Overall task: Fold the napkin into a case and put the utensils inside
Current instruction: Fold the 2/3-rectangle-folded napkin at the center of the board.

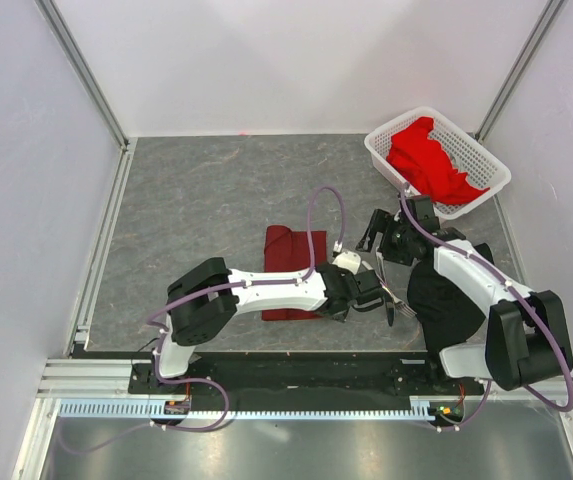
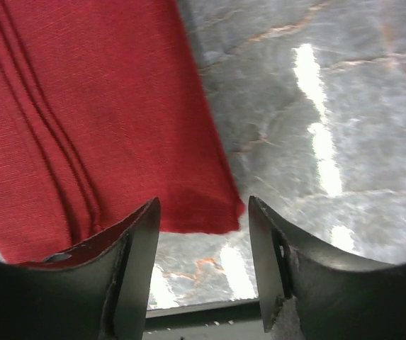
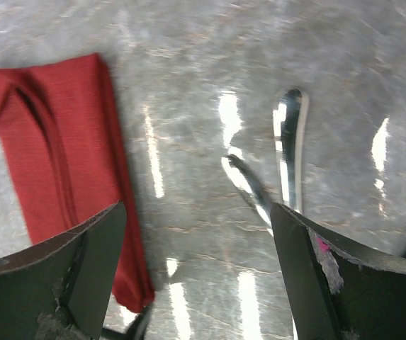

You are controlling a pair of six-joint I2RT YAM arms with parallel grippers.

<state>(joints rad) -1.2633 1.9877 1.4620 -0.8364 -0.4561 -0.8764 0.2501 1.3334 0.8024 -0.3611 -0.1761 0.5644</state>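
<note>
The napkin lies on the table as a narrow, long maroon case (image 1: 291, 272), folded, with creases along its length. It shows in the left wrist view (image 2: 96, 120) and the right wrist view (image 3: 57, 163). The utensils (image 1: 398, 303) lie on the table right of the case; two shiny handles (image 3: 291, 145) show, crossing near the right finger. My left gripper (image 1: 362, 296) is open and empty, low over the case's near right corner (image 2: 203, 212). My right gripper (image 1: 378, 240) is open and empty above the table between case and utensils (image 3: 197, 212).
A white lattice basket (image 1: 490, 158) with bright red cloths (image 1: 428, 160) stands at the back right. A black cloth lies under the right arm. White walls with metal rails enclose the table. Its front edge is just beyond the left fingers (image 2: 188, 312).
</note>
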